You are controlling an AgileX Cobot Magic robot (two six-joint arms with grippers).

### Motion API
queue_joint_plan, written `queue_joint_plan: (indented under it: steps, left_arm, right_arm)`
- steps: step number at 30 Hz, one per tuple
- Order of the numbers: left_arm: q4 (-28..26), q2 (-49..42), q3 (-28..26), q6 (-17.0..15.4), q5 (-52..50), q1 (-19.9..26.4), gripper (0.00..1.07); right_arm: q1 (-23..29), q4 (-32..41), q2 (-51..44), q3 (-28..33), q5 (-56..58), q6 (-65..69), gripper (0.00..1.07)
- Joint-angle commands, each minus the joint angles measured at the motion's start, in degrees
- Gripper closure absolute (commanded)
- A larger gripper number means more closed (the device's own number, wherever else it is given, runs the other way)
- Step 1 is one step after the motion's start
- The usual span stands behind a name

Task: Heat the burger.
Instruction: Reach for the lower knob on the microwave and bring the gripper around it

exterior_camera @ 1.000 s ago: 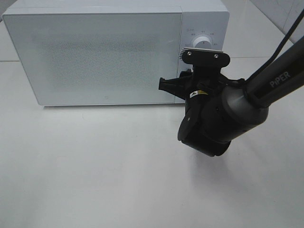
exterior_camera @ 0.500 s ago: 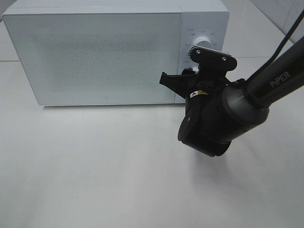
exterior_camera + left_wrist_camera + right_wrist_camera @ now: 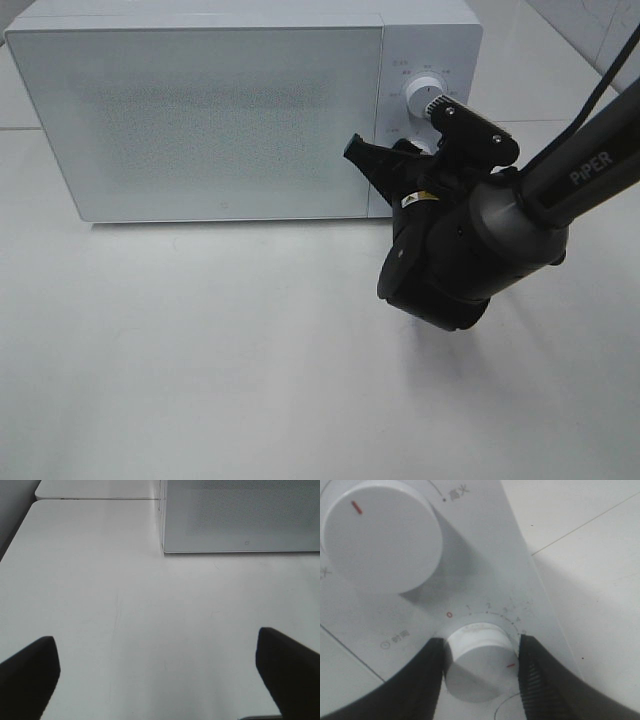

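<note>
The microwave (image 3: 245, 110) is standing on the table (image 3: 200, 350). On its right-hand control panel (image 3: 432, 45), the timer knob (image 3: 476, 672) is sitting under the upper knob (image 3: 428, 96), between the fingers (image 3: 540, 680) of the right gripper (image 3: 480, 650).

Place: a robot test bench set up like a bare kitchen corner, more lab than home.
Appliance: a white microwave (image 3: 200, 120) fills the upper left of the high view, its door shut.
Controls: at the microwave's right end are an upper knob (image 3: 428, 95) and a timer knob (image 3: 477, 662), ringed with printed numbers and Chinese labels.
Surface: a plain white table (image 3: 200, 380) with only faint scuffs fills the lower frame.
Machine: a black robot arm (image 3: 590, 165) lettered PIPER enters from the right edge.
Surroundings: a pale tiled surface (image 3: 560, 40) with thin joint lines shows in the upper right corner.
</note>
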Motion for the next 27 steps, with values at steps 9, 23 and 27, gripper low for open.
queue_joint_plan:
  steps: [9, 23, 27]
  left_arm:
    - [-0.06, -0.97, 0.23, -0.4, -0.69, 0.17, 0.07]
    - [-0.06, -0.97, 0.23, -0.4, -0.69, 0.17, 0.07]
    - [-0.06, -0.97, 0.23, -0.4, -0.69, 0.17, 0.07]
  right_arm:
    - [0.17, -8.82, -0.11, -0.92, -5.04, 16.44, 1.07]
    - [0.17, -10.77, -0.11, -0.63, -4.01, 34.21, 1.07]
    - [0.17, -10.83, -0.11, -0.63, -3.9, 37.41, 1.07]
